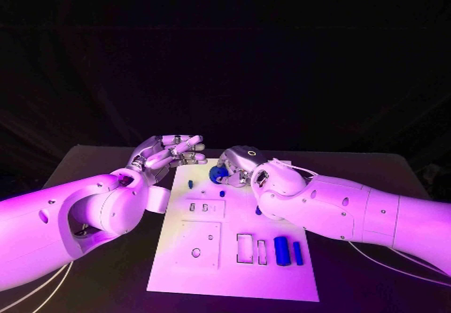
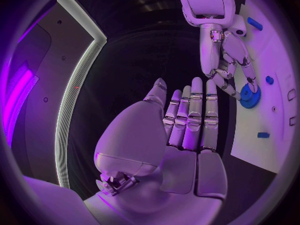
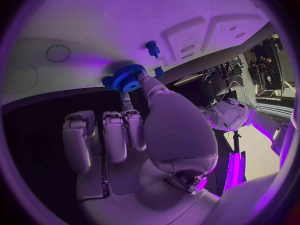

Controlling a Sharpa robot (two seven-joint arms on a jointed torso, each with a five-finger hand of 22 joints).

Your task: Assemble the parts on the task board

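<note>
Right hand (image 1: 246, 166) at far edge of white board (image 1: 212, 274), fingertips pinching blue gear (image 3: 129, 78) just above board surface. Left hand (image 1: 169, 154) beside board's far left corner, fingers straight and together, holding nothing. Two blue cylinders (image 1: 287, 250) lie on near right of board.

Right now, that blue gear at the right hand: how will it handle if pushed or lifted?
The blue gear looks like a rigid toothed disc, so probably stiff and light. Its teeth should give the right hand some grip at the rim. Set on edge it could roll; flat on the white board it likely just slides.
</note>
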